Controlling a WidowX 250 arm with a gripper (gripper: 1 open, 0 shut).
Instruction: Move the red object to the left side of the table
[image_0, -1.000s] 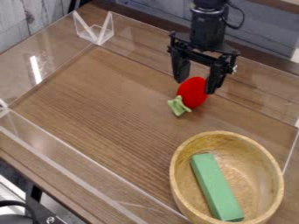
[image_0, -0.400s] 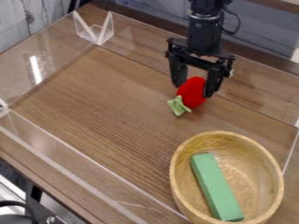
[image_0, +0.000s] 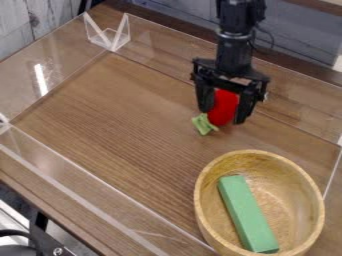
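The left half of the table (image_0: 94, 110) is bare; the red object (image_0: 222, 108) lies at about one o'clock from centre, its green stub toward seven o'clock. It is straddled by the gripper (image_0: 227, 104), jaws spread on either side, apparently positioned for a pinch. At five o'clock a green block (image_0: 246, 213) is held in a bowl (image_0: 209, 196), well apart.

a brown wood-grain tabletop (image_0: 120, 110) fills the view, fenced by low clear plastic walls (image_0: 60, 165). behind it runs a pale surface with a dark band (image_0: 301, 35). light is even.
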